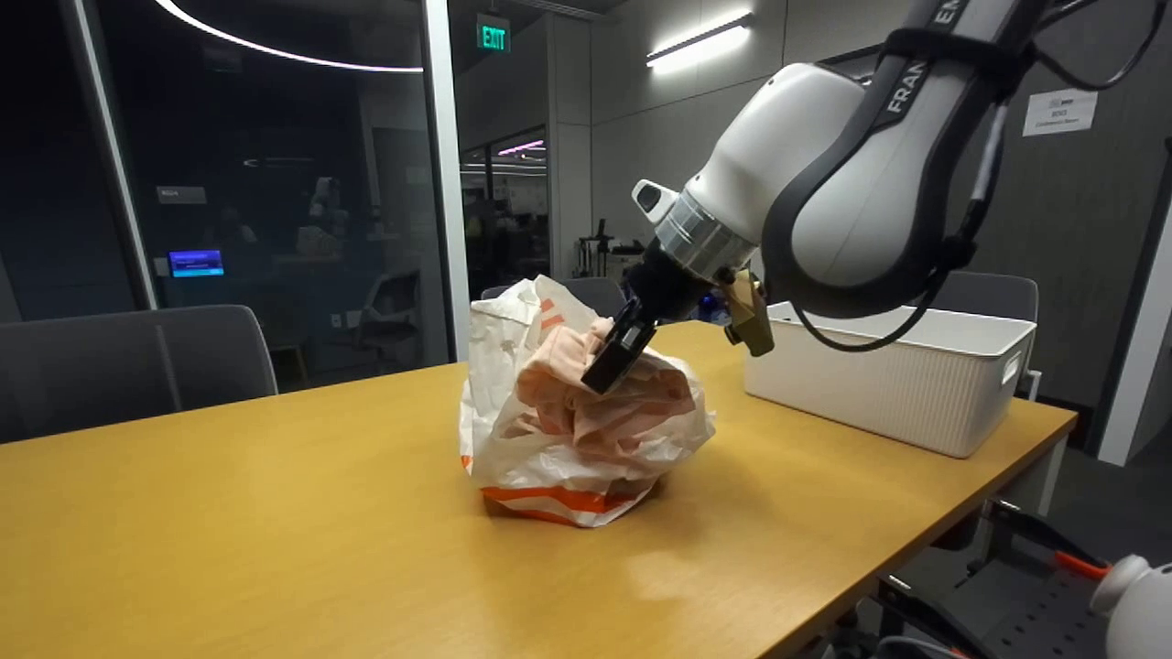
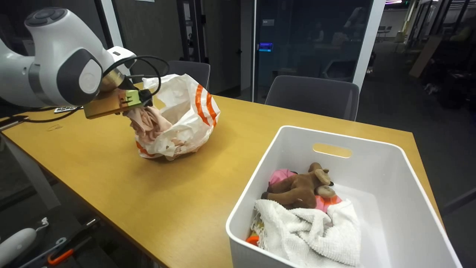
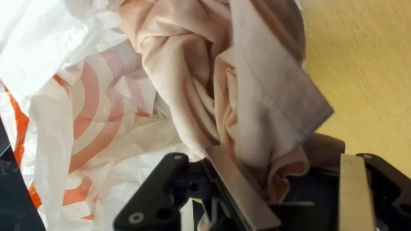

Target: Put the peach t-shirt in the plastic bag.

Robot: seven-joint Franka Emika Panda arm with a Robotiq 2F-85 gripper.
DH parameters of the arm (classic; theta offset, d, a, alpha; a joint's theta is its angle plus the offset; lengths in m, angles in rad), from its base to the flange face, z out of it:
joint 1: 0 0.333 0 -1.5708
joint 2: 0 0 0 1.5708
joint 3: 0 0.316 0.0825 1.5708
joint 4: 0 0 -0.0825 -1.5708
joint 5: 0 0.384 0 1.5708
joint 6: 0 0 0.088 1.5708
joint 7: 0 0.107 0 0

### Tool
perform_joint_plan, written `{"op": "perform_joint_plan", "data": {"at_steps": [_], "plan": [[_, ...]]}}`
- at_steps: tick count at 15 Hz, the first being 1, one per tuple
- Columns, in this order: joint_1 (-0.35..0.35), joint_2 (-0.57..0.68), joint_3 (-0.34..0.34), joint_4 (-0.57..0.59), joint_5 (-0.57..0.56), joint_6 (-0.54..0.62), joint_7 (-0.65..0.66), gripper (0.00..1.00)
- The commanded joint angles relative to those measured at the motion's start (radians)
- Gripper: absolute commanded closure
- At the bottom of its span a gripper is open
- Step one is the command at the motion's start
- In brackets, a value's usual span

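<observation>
The peach t-shirt [image 1: 553, 363] is bunched at the mouth of the plastic bag [image 1: 540, 462], with peach also showing through the whitish film. In an exterior view, folds of the t-shirt [image 2: 147, 121] rise from the bag's near rim to the gripper, and the bag [image 2: 189, 130] gapes beside them. Cloth of the t-shirt [image 3: 179, 59] fills the middle of the wrist view, and the bag [image 3: 53, 128] lies to its left. My gripper [image 3: 281, 154] is shut on the t-shirt, folds bunched between its pads. The camera mount hides its fingertips in an exterior view.
A white bin [image 2: 375, 165] stands on the wooden table [image 2: 200, 193], apart from the bag. Inside it are a brown plush animal [image 2: 297, 188], a white towel [image 2: 316, 238] and pink items. Grey chairs [image 2: 312, 96] line the table's far edge.
</observation>
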Motion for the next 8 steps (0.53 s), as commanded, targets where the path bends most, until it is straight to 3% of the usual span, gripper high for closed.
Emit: {"op": "perform_joint_plan", "data": {"at_steps": [1, 8], "plan": [[-0.017, 0.172, -0.01, 0.143, -0.008, 0.077, -0.006, 0.97], [-0.071, 0.365, -0.033, 0.312, -0.034, 0.13, -0.039, 0.97]]}}
